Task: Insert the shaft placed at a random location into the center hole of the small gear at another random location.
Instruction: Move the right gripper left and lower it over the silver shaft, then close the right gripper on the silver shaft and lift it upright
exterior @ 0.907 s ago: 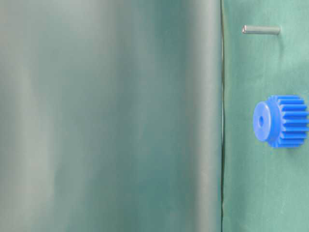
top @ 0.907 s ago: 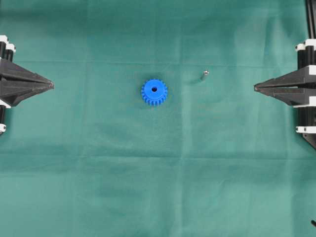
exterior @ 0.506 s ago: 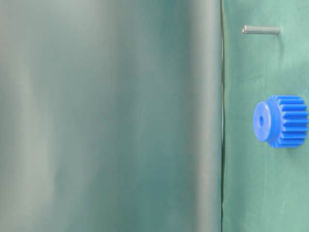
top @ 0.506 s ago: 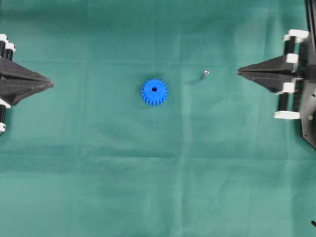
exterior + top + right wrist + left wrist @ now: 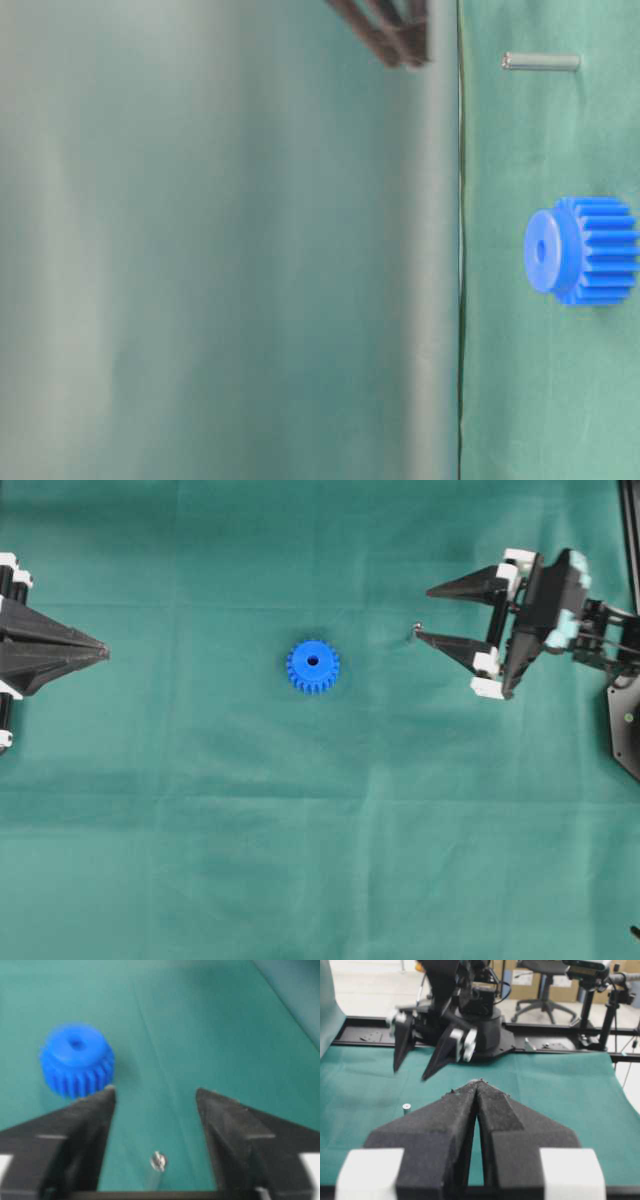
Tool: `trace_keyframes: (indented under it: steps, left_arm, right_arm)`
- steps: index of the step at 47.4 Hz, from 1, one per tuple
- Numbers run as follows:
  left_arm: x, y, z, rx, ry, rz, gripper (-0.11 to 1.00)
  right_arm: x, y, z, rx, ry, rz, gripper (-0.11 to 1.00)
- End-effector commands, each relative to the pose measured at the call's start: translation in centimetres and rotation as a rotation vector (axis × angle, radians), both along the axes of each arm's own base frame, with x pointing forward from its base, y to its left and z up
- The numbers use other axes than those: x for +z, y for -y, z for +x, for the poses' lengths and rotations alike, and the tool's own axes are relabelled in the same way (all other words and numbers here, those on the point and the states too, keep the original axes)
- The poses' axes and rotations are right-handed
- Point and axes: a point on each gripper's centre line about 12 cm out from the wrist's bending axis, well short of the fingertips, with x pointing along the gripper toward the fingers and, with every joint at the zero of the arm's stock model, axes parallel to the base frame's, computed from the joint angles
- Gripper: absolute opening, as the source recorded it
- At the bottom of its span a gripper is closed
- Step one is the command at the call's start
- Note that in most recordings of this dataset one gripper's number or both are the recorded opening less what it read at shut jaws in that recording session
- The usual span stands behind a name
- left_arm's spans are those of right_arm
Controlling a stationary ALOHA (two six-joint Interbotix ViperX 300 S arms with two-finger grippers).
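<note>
The small blue gear (image 5: 312, 666) lies flat on the green cloth with its center hole (image 5: 312, 661) facing up. It also shows in the table-level view (image 5: 585, 250) and the right wrist view (image 5: 77, 1060). The shaft (image 5: 416, 629) stands upright to the gear's right, as a silver pin (image 5: 540, 62). My right gripper (image 5: 422, 613) is open above the shaft, which shows between its fingers (image 5: 158, 1161), untouched. My left gripper (image 5: 105, 652) is shut and empty at the left edge. In the left wrist view its fingers (image 5: 495, 1110) hide the gear, and the shaft (image 5: 406, 1108) shows.
Green cloth (image 5: 320, 860) covers the whole table. The right arm's base and a rail (image 5: 485, 1035) stand at the far edge in the left wrist view, with chairs and stands behind.
My right gripper has moved left and toward the far side, up to the shaft, and its jaws have opened. The left gripper, the gear and the shaft have not moved.
</note>
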Motion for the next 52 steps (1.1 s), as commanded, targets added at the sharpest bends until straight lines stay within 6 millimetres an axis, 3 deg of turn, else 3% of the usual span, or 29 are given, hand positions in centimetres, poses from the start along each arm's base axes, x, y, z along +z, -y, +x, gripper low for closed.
trace_keyframes:
  steps: [1,11,30,35,43,52]
  left_arm:
    - [0.3,0.0,0.1,-0.001,0.009,-0.003,0.0]
    - [0.1,0.0,0.1,0.0,0.003,-0.005,0.0]
    - [-0.1,0.0,0.0,-0.001,-0.003,-0.008,0.0]
    - [0.0,0.0,0.0,-0.001,0.0,-0.011,0.0]
    - [0.0,0.0,0.0,-0.001,0.0,-0.014,0.0]
    - [0.1,0.0,-0.1,-0.001,0.005,-0.023,0.0]
  right_arm:
    - [-1.0,0.5,0.4,-0.023,0.004,0.002,0.6]
    - [-3.5,1.2,0.7,-0.061,-0.039,0.021,0.58]
    - [-4.4,1.3,1.0,-0.069,-0.058,0.047,0.55]
    - [-4.6,1.2,0.9,-0.063,-0.072,0.054,0.46]
    - [-4.5,0.9,1.1,-0.038,-0.07,0.049,0.19]
    - [-4.5,0.9,1.0,-0.037,-0.062,0.049,0.17]
